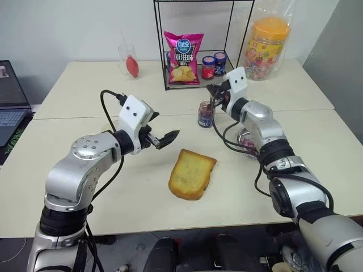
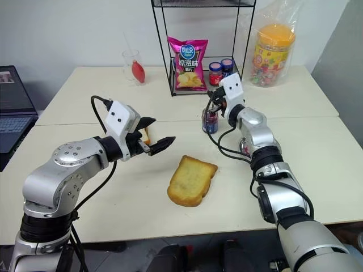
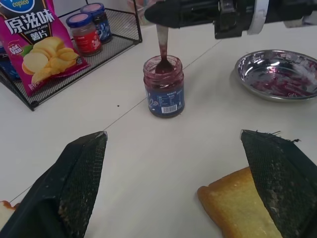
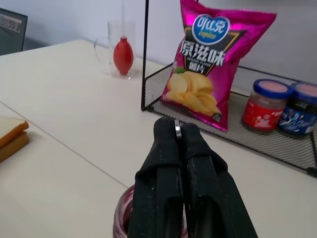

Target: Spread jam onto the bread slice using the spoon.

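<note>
Left gripper (image 1: 163, 137) hovers over the table (image 1: 59, 147), fingers spread wide and empty, just left of the bread slice (image 1: 191, 173). Right gripper (image 3: 163, 15) clamps shut on the spoon (image 3: 162, 47), bowl dipped into the jam (image 3: 164, 72) in the open jar (image 3: 164, 94) directly beneath. Step in hand, by judgement: loading jam. Next calls for lifting the spoon clear without dripping, then carrying it leftward and nearer, over the slice.

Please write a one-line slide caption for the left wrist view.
Right gripper dips the spoon into the open jam jar, beside a smeared metal dish; bread slice waits below.
</note>
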Motion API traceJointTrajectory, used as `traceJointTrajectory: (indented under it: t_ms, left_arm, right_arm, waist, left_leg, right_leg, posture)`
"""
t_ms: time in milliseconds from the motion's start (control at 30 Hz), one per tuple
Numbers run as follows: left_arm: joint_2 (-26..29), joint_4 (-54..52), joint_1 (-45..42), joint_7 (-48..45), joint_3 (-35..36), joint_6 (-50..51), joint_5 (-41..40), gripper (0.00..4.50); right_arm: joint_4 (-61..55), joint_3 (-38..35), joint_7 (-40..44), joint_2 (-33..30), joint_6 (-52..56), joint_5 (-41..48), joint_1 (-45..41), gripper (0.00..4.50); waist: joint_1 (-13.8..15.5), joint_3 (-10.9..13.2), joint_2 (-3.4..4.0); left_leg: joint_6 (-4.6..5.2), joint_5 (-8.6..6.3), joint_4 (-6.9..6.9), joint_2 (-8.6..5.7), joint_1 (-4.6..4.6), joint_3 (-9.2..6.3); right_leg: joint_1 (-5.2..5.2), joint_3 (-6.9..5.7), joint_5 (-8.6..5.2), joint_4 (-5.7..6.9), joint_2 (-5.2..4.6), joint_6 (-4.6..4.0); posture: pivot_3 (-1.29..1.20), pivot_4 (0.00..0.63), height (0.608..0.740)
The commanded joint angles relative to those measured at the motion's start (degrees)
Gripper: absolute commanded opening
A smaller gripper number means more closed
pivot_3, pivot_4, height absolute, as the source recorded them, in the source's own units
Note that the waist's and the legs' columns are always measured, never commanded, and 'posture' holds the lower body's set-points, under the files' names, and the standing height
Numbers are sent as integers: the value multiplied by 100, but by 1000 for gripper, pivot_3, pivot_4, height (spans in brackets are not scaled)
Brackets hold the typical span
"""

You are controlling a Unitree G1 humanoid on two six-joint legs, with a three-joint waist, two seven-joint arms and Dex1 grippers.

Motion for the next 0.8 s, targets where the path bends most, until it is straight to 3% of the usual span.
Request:
traceJointTrajectory:
  t_ms: [33,800]
  left_arm:
    - [83,-61,-56,-78,8,-64,-16,4500]
    - [47,-67,-15,-259,-107,-197,-48,4500]
  right_arm:
    - [222,-122,-247,96,-6,-76,-382,19]
    - [218,-1754,-864,394,1810,1273,-732,19]
  waist:
    - [-1,1,1]
    - [-1,2,2]
  left_leg:
    - [-2,1,0,0,0,-1]
    - [-7,4,-1,-1,2,-2]
  right_leg:
    - [0,-1,0,1,0,0]
    - [0,-3,0,9,-2,-1]
  posture:
    - [0,150,740]
    - [0,150,740]
